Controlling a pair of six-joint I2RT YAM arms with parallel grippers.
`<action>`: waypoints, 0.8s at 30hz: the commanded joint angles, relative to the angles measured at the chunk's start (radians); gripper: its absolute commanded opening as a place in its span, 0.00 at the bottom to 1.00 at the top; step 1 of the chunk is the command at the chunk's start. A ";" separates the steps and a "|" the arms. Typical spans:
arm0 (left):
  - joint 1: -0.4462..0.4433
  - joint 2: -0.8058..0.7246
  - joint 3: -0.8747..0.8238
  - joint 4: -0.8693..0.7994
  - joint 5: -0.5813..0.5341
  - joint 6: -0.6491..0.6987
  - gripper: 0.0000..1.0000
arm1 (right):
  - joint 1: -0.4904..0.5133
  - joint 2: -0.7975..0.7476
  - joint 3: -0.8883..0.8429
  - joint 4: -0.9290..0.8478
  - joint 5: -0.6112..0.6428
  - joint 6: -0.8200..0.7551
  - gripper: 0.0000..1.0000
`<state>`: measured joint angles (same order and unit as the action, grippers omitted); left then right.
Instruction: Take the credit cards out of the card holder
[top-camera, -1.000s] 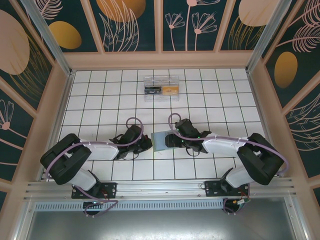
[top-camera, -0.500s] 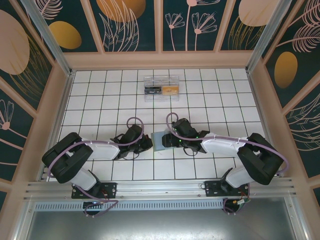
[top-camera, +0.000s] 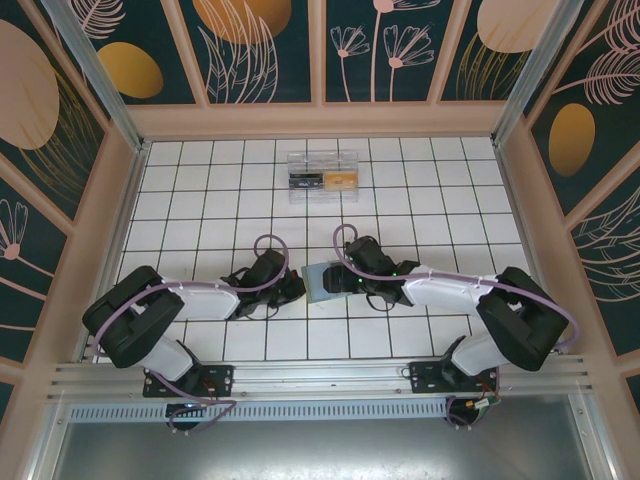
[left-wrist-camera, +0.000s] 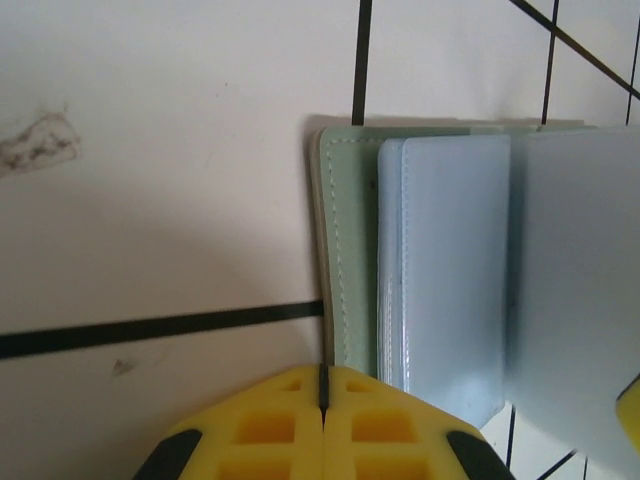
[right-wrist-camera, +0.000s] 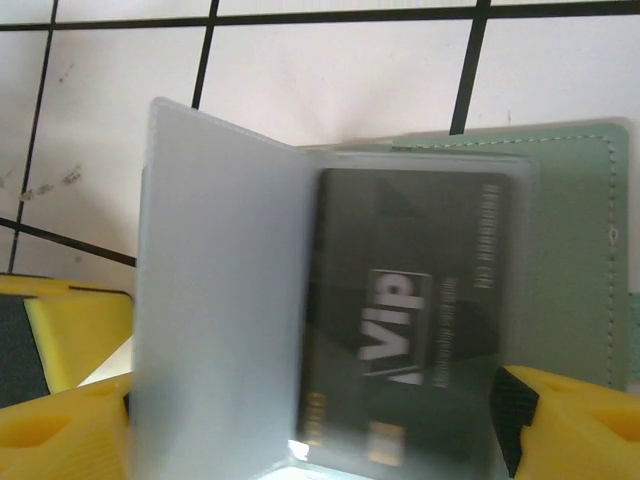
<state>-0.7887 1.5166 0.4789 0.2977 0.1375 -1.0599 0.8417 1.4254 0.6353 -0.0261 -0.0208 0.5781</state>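
The card holder (top-camera: 318, 281) lies open on the white tiles between my two grippers, grey-green outside (left-wrist-camera: 347, 250) with pale blue-grey pockets (left-wrist-camera: 450, 270). A black credit card (right-wrist-camera: 410, 320) marked VIP sits in a clear sleeve on the holder's green cover (right-wrist-camera: 575, 260). A translucent leaf (right-wrist-camera: 220, 300) stands raised beside it. My right gripper (right-wrist-camera: 315, 435) is open, one yellow finger on each side of the holder, and nothing is pinched. My left gripper (left-wrist-camera: 325, 400) is shut, its tips meeting at the holder's left edge.
A clear plastic box (top-camera: 322, 176) with a dark card and a tan card inside stands towards the back of the tiled floor. Wooden walls surround the floor. The arms' bases sit on the metal rail (top-camera: 320, 378) at the near edge.
My right gripper has slid a little to the left over the holder and its jaws have widened slightly. The left arm has stayed put.
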 joint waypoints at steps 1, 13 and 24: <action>-0.006 -0.070 0.018 -0.088 -0.056 0.028 0.00 | 0.011 -0.050 0.029 -0.020 0.032 0.006 0.91; -0.007 -0.247 0.039 -0.218 -0.145 0.067 0.03 | 0.012 -0.094 0.026 0.015 0.008 -0.021 0.98; -0.007 -0.354 0.052 -0.275 -0.216 0.079 0.06 | 0.013 0.002 0.025 0.255 -0.283 0.020 0.89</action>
<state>-0.7925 1.1961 0.5072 0.0628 -0.0338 -0.9958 0.8463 1.3834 0.6460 0.1257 -0.1963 0.5835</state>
